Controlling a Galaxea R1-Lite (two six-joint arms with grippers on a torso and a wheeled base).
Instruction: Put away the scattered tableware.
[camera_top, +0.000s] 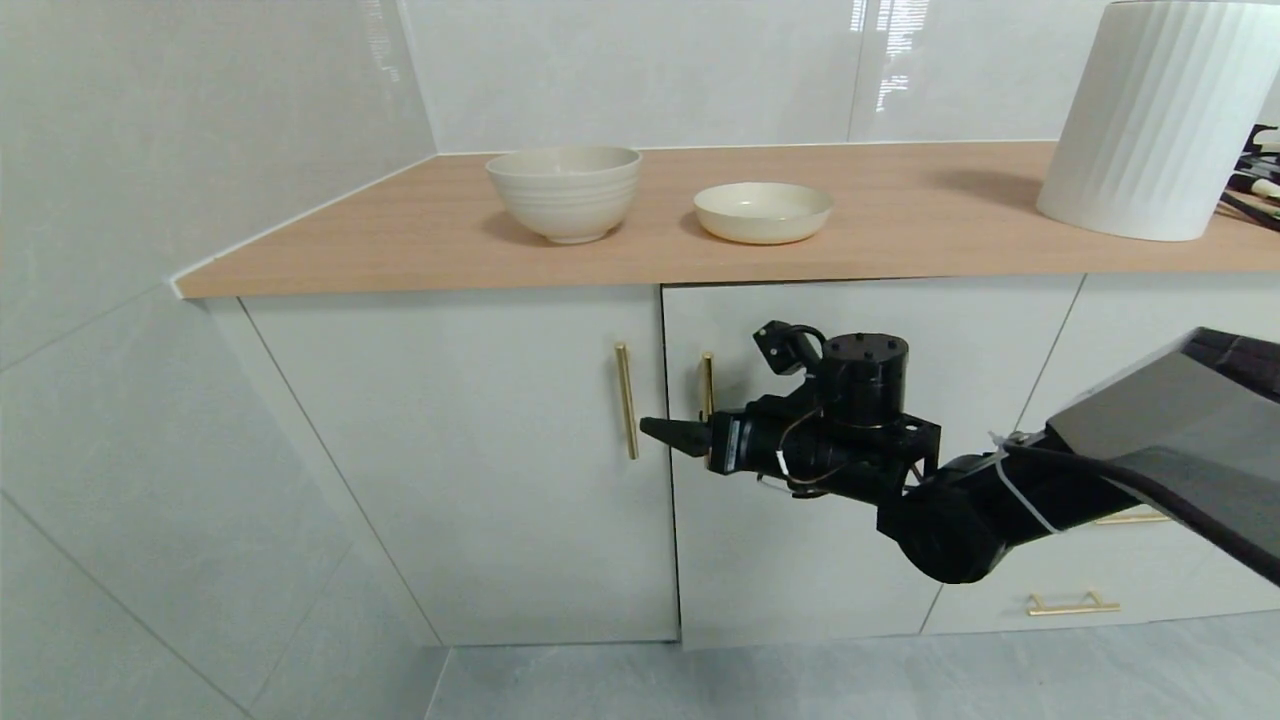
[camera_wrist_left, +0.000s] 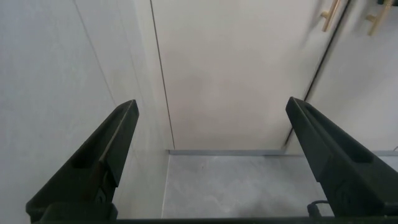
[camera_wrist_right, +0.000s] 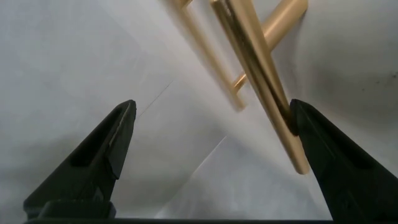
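Two pieces of tableware stand on the wooden counter (camera_top: 900, 230): a deep ribbed cream bowl (camera_top: 565, 190) and, to its right, a shallow cream dish (camera_top: 762, 212). Below them, my right gripper (camera_top: 670, 435) is held level in front of the cabinet doors, at the two upright gold handles (camera_top: 626, 400). In the right wrist view this gripper (camera_wrist_right: 211, 112) is open, and one gold handle (camera_wrist_right: 261, 81) runs through the gap close beside one finger (camera_wrist_right: 336, 162). My left gripper (camera_wrist_left: 212, 106) is open and holds nothing, low near the cabinet's base and the floor.
A tall white ribbed container (camera_top: 1160, 115) stands at the counter's right end, with dark utensils (camera_top: 1255, 185) beside it. Drawers with gold handles (camera_top: 1073, 604) lie to the lower right. A tiled wall (camera_top: 150, 300) closes off the left side. The floor (camera_wrist_left: 249, 186) is grey tile.
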